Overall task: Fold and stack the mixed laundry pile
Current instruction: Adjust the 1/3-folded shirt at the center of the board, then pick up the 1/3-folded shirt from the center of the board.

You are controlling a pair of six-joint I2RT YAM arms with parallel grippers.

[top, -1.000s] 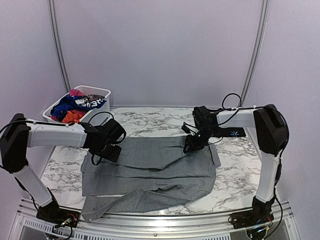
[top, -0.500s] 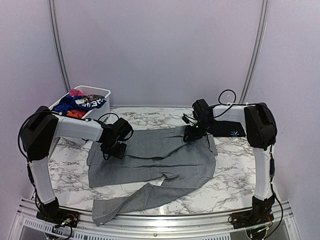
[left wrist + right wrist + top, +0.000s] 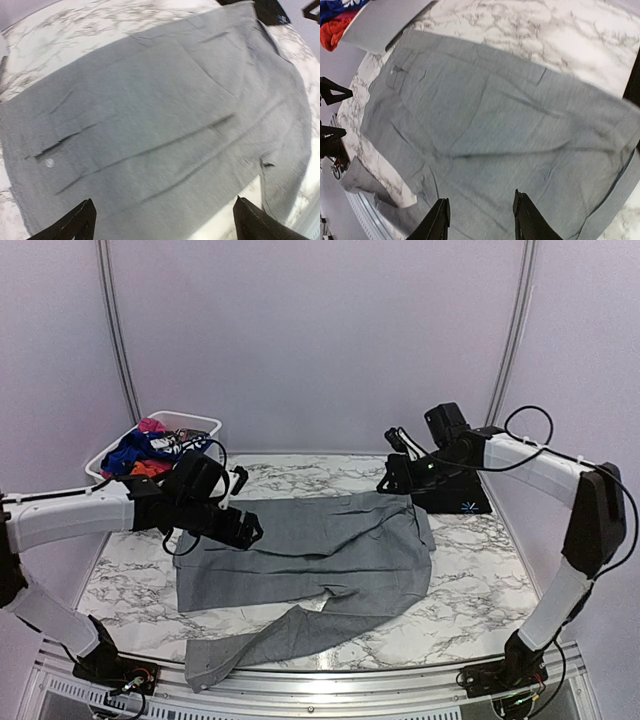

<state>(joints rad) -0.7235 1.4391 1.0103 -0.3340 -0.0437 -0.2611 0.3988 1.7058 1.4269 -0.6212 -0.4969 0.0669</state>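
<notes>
A large grey garment lies spread flat on the marble table, one long part trailing toward the front edge. My left gripper hovers over its left far edge, jaws wide open and empty; in the left wrist view the grey garment fills the space beneath the left gripper. My right gripper hangs above the garment's far right corner, open, with nothing between its fingers. The right wrist view looks down past the right gripper onto the grey garment. More laundry, blue, orange-red and pink pieces, fills the basket.
A white plastic basket stands at the far left corner of the table. A folded black garment with a small blue mark lies at the far right, just behind the grey one. The table's front rail runs under the trailing part.
Both grippers have let go of the grey garment's far edge and lifted off it. The left jaws opened wide. The right arm rose almost straight up. The garment stays flat.
</notes>
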